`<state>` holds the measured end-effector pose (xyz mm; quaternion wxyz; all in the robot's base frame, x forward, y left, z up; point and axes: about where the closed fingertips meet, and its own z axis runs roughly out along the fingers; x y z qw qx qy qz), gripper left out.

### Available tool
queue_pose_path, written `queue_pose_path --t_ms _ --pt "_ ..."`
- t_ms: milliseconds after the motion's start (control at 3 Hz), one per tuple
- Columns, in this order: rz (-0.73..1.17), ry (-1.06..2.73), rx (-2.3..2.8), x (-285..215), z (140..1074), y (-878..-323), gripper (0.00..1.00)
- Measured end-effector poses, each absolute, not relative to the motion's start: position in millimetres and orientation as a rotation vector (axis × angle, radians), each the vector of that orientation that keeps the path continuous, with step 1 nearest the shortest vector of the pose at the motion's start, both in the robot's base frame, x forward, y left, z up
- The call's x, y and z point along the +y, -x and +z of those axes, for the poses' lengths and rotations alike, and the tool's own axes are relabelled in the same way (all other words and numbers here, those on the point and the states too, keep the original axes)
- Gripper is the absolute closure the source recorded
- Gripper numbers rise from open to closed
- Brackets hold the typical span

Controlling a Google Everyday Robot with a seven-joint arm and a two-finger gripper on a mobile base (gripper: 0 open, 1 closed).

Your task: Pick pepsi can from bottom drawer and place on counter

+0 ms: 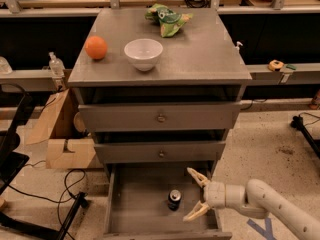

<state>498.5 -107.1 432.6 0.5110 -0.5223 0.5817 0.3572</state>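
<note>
The pepsi can (pixel 174 199) stands upright in the middle of the pulled-out bottom drawer (pixel 135 211), a shallow grey tray. My gripper (pixel 195 195) is open, its two pale fingers spread, reaching in from the right just beside the can and apart from it. The arm runs off to the lower right. The counter (pixel 200 51) is the grey cabinet top above, with the two upper drawers shut.
On the counter sit an orange (pixel 96 47), a white bowl (pixel 143 53) and a green chip bag (pixel 168 19). A cardboard box (pixel 60 134) and cables lie left of the cabinet. Wooden benches run behind it.
</note>
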Motion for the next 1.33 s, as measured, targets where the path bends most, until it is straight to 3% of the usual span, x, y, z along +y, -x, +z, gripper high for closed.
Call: queue_pose_path --t_ms 333,1333 --pt "0.855 1.264 1.394 -106 437 -498 0.00" --pt "1.011 1.256 1.393 -68 304 -540 0.00"
